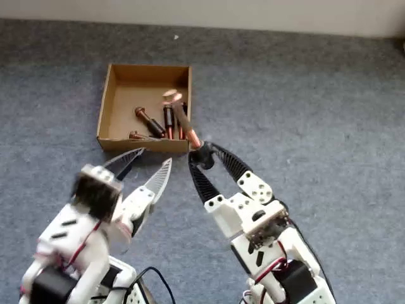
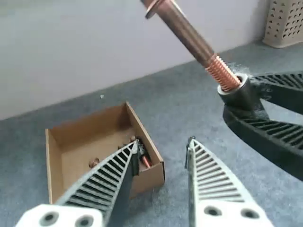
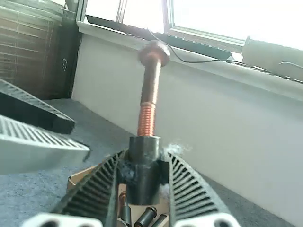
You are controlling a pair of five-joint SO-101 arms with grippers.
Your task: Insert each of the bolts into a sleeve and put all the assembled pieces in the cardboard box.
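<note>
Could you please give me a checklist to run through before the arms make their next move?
1. Hold on the sleeve by the right gripper: ok, clamped between both fingers.
2. Seating of the bolt in the sleeve: not ok, threads and shank stand out above it.
3. Is the left gripper free to push the bolt: ok, open and empty.
4. Room in the cardboard box: ok, bare floor beside the assembled pieces.
5. Bolt in line with the sleeve's bore: ok, closely lined up.
</note>
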